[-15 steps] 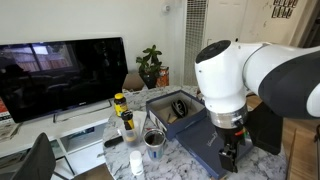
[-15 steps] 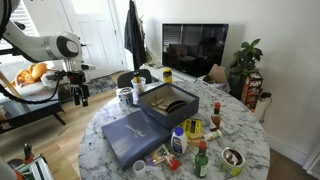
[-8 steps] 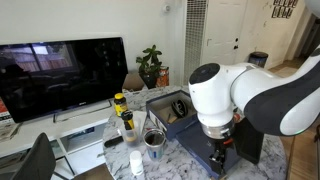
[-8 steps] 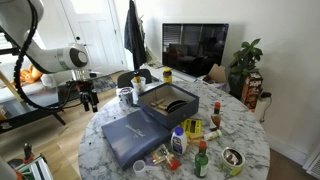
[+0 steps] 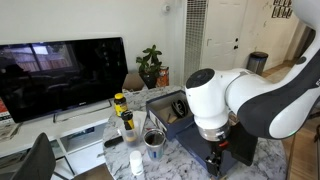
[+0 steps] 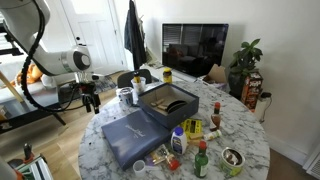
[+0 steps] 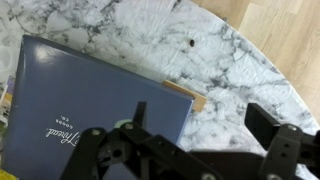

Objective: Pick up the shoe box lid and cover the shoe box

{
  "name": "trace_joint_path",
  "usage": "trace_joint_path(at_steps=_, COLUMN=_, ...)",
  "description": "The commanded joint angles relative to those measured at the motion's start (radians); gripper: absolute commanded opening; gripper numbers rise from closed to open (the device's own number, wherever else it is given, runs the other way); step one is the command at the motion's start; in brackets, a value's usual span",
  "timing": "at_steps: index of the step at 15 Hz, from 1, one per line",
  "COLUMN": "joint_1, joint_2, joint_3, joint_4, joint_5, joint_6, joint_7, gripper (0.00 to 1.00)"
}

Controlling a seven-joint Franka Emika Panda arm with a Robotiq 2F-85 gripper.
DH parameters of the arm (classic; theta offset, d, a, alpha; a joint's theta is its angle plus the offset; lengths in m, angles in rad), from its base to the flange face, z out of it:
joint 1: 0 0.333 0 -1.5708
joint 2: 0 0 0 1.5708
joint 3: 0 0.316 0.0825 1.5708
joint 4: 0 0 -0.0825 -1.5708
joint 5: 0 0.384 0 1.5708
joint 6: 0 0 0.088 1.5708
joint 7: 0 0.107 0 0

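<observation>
The shoe box (image 6: pixel 167 100) stands open on the round marble table, dark slate-blue, with dark things inside; it also shows in an exterior view (image 5: pixel 176 108). The shoe box lid (image 6: pixel 135 136) lies flat on the table in front of the box, apart from it, and fills the left of the wrist view (image 7: pixel 90 100). My gripper (image 6: pixel 90 99) hangs beside the table's edge. In the wrist view my gripper (image 7: pixel 205 128) is open and empty, one finger over the lid and the other over bare marble.
Bottles (image 6: pixel 192 128) and small items crowd the table's near side by the lid. A cup (image 6: pixel 126 96) stands behind the lid. Yellow-capped bottles (image 5: pixel 121 104) and a metal cup (image 5: pixel 154 140) stand by the box. The table edge (image 7: pixel 262 62) borders wooden floor.
My arm has moved in from outside the table toward the lid's corner and come lower. The lid and the box have not moved. The jaws stay open.
</observation>
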Motion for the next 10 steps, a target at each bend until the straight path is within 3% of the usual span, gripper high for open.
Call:
trace_joint_path(at_steps=1, joint_1=0.062, joint_2=0.075, joint_3=-0.022, joint_4=0.073, joint_5=-0.031, joint_6=-0.132, joint_7=0.031, gripper=1.00)
trace_joint_path(at_steps=6, joint_1=0.160, joint_2=0.211, joint_3=-0.037, joint_4=0.212, joint_5=-0.131, joint_6=-0.364, joint_7=0.108, gripper=1.00)
trace_joint_path(at_steps=10, joint_1=0.220, joint_2=0.329, joint_3=-0.068, joint_4=0.303, joint_5=-0.188, joint_6=-0.399, joint_7=0.167, gripper=1.00)
